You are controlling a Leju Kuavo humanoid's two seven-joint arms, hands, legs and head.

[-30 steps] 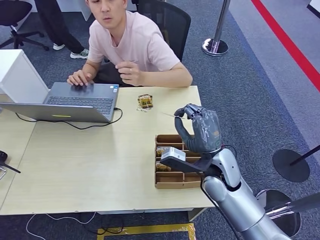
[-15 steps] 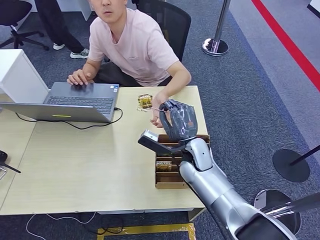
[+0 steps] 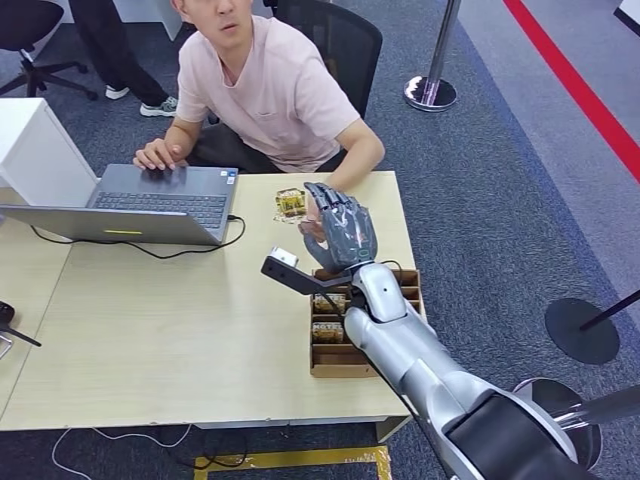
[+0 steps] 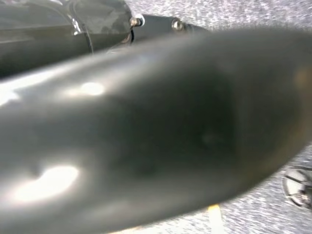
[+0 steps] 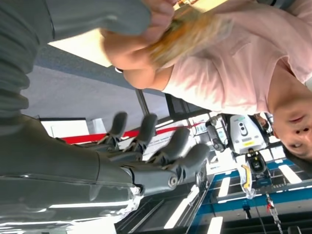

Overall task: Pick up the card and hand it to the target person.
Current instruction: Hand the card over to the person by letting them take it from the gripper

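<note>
My right hand (image 3: 341,228) reaches out over the far side of the table toward the person in the pink shirt (image 3: 279,85). Its fingers (image 5: 158,146) are spread straight, well apart from the thumb (image 5: 92,14), with nothing between them. The person's hand (image 3: 308,232) sits just behind my hand. In the right wrist view that person's hand (image 5: 140,44) grips the blurred yellowish card (image 5: 189,33) close to my thumb.
A cardboard tray (image 3: 407,285) with more cards (image 3: 326,330) lies under my forearm. Another card (image 3: 290,203) lies on the table (image 3: 173,330) near the person. A laptop (image 3: 162,200) and its cable lie at the far left, beside a white box (image 3: 34,150).
My right hand moved left and forward to the person, and its fingers spread from a pinch. The person's hand came down from the chest to meet it and took hold of the card.
</note>
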